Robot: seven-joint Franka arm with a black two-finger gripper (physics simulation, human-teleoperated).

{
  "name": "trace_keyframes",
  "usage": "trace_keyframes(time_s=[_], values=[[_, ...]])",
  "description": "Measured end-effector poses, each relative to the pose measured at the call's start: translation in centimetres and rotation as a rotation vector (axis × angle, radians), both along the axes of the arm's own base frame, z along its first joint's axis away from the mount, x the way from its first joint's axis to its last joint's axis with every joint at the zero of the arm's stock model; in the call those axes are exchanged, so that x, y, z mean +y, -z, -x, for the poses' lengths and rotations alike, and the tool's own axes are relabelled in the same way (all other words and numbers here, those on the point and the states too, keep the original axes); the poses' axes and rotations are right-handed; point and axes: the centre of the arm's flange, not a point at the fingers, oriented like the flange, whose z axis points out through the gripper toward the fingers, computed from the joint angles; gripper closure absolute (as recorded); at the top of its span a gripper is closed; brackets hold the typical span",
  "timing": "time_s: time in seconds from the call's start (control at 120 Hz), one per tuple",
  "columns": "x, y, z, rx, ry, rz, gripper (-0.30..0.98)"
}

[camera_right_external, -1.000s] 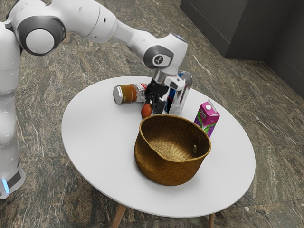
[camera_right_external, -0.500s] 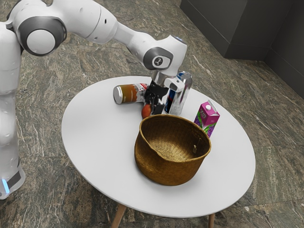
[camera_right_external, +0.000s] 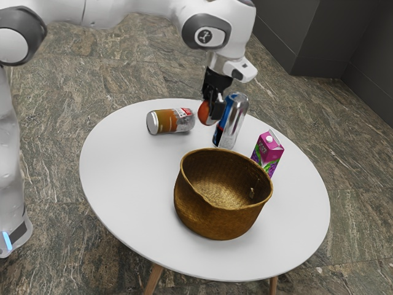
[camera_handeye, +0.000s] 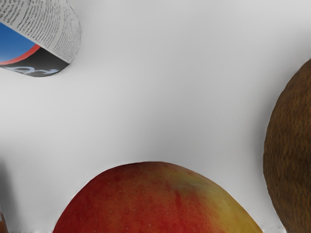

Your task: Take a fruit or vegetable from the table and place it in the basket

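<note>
Gripping a red fruit (camera_right_external: 205,114), the black gripper (camera_right_external: 212,114) hangs over the round white table (camera_right_external: 129,190), with its fingers (camera_right_external: 217,108) closed on the two sides of the fruit. From where I stand, I see the white arm (camera_right_external: 227,24) coming in from the exterior view's upper left, and the hand points downward. The fruit is held above the table, outside of the basket (camera_right_external: 215,218), which stands upright with its open mouth upward. In the wrist view the fruit is large and near, and its skin goes from deep red to yellow on one side. In the exterior view, the hand appears between two other goods. To the exterior view's left of it, a jar (camera_right_external: 166,121) with orange and brown label lies on its side, its silver lid turned to the exterior view's left. To the exterior view's right, a silver and blue can (camera_right_external: 232,123) is standing upright. A purple carton (camera_right_external: 268,149) stands also on the table, near to the basket, with grapes printed on its lower part.
</note>
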Motion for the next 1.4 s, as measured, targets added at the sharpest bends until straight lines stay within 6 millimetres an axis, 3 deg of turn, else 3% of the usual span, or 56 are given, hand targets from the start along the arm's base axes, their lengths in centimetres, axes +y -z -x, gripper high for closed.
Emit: trace_keyframes(time_s=[0.083,0.15,0.358,0.433,0.592,0.725,0.833,0.9,1.133,1.208,1.3,1.4], values=[[-3.6,-2.9,0.2,-0.009,0.055,-0.027,0.33],[-6.6,-3.7,0.4,0.005,0.098,-0.04,0.32],[-15.3,-1.5,-0.1,0.088,0.221,-0.056,0.33],[-16.9,-0.9,-0.4,0.104,0.24,-0.055,0.33],[-14.9,1.6,-2.9,0.156,0.184,-0.04,0.33],[-17.1,2.4,-3.6,0.167,0.214,-0.027,0.33],[-17.5,3.1,-3.9,0.178,0.212,-0.024,0.33],[-17.5,3.3,-4.0,0.183,0.208,-0.02,0.23],[-17.3,3.5,-4.3,0.183,0.197,-0.01,0.04],[-16.9,1.4,-4.1,0.141,0.195,-0.022,0.03],[-14.1,-5.7,-1.3,-0.007,0.169,-0.129,0.01],[-6.5,-6.4,-1.6,-0.045,0.079,-0.203,0.01]])
